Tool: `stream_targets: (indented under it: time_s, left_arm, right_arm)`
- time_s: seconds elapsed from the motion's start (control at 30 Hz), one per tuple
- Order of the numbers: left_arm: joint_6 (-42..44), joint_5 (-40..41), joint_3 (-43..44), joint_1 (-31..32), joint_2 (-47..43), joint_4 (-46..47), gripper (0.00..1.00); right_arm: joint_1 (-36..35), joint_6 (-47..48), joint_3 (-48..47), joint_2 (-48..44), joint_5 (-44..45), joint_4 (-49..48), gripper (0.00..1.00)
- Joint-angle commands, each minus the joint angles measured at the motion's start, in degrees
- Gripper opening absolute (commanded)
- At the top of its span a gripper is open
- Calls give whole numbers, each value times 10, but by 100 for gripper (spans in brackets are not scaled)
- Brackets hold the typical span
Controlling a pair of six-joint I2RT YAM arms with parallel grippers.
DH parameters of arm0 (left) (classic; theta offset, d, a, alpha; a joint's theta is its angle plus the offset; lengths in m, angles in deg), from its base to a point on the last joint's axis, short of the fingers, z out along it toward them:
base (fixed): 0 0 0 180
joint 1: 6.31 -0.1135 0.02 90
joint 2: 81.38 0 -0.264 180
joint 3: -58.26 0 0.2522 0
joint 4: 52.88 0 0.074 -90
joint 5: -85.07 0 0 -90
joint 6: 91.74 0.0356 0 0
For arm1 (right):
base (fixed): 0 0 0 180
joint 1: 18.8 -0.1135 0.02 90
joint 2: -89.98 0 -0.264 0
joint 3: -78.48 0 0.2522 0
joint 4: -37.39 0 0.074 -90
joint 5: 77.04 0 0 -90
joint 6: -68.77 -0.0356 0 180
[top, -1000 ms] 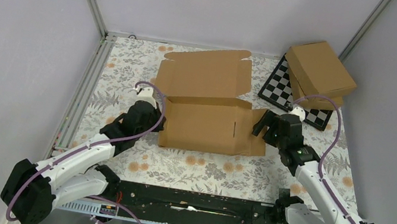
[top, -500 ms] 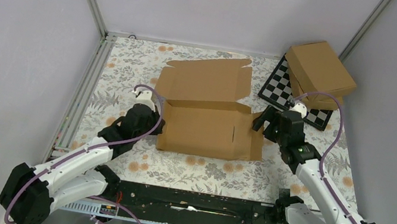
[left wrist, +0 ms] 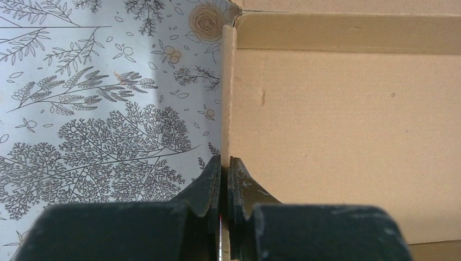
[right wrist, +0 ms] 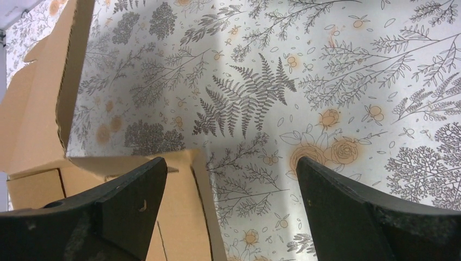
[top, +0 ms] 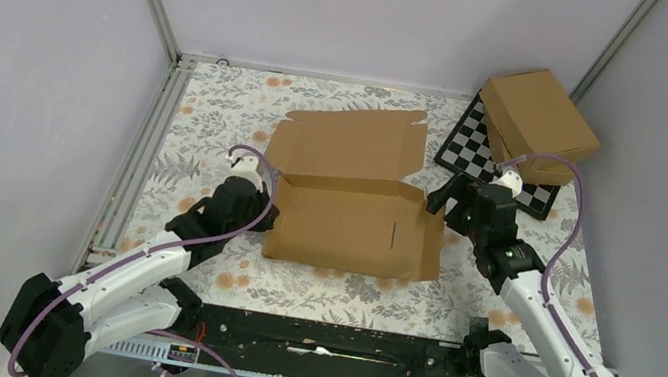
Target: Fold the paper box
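The paper box (top: 349,226) lies mid-table as a shallow brown tray, its lid panel (top: 347,145) leaning up behind it. My left gripper (top: 266,210) is at the tray's left side, shut on the upright left wall (left wrist: 228,98); in the left wrist view its jaws (left wrist: 224,163) pinch that thin cardboard edge, with the box floor (left wrist: 337,125) to the right. My right gripper (top: 439,201) hangs open at the tray's right end. In the right wrist view its fingers (right wrist: 231,168) straddle the raised right wall (right wrist: 204,206), not touching it.
A chessboard (top: 478,151) lies at the back right with ready-made cardboard boxes (top: 539,115) stacked on it, close behind my right arm. A metal rail (top: 137,157) runs along the left edge. Flowered cloth (top: 334,290) covers the table.
The box's right side flap still stands upright. The lid panel has shifted toward me. My right gripper has moved back and up; the left still grips.
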Motion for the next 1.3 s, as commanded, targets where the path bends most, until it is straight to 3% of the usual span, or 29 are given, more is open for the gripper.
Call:
stream_targets:
  time_s: [0.0,0.2,0.47,1.27]
  left_arm:
    - [-2,-26,0,-3,-5,56,0]
    - [-1,-42,-3,-3,-13,64,0]
    - [-2,-48,2,-3,-5,67,0]
    - [-3,-48,34,-2,77,84,0]
  right_arm:
    - [2,-17,-49,27,18,-19,96]
    - [2,-43,-66,49,45,-24,95]
    - [1,15,-70,57,-106,-32,93]
    - [-11,10,24,100,-245,-64,94]
